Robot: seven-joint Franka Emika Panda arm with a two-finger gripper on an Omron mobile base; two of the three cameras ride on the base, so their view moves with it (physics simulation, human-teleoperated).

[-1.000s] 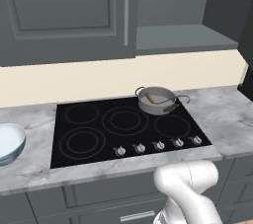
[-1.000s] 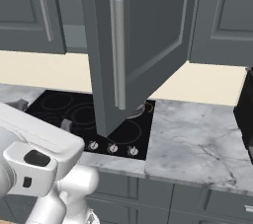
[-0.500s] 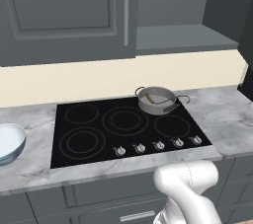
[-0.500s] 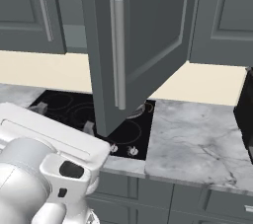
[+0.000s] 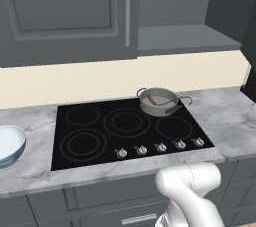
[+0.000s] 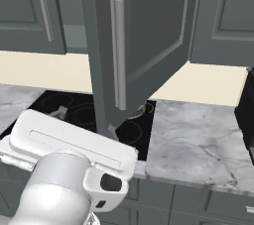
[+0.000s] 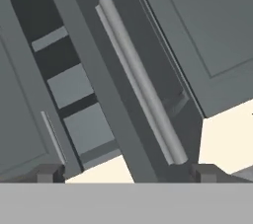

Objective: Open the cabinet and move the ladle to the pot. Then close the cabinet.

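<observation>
The cabinet's right door (image 6: 144,45) stands swung out over the counter, and its silver bar handle (image 6: 118,55) faces the right base camera. The left door (image 5: 65,11) is shut, and a bare shelf (image 5: 185,38) shows in the open half. The pot (image 5: 159,102) sits on the back right burner of the cooktop. The ladle (image 5: 152,100) lies in the pot, its brown wooden end toward the left rim. In the hand view my gripper (image 7: 127,174) is open with nothing between its tips. It looks up at the open door's handle (image 7: 141,80) from close up.
A black cooktop (image 5: 100,131) with a row of knobs (image 5: 160,147) is set in the marble counter (image 5: 225,116). A pale bowl (image 5: 7,143) rests at the counter's left end. A dark appliance (image 6: 246,115) stands at the right. Grey drawers (image 5: 115,198) run below the counter.
In the right base view my arm has swung to the right, and now looms larger in the lower left. Pot, ladle and cabinet doors have not moved.
</observation>
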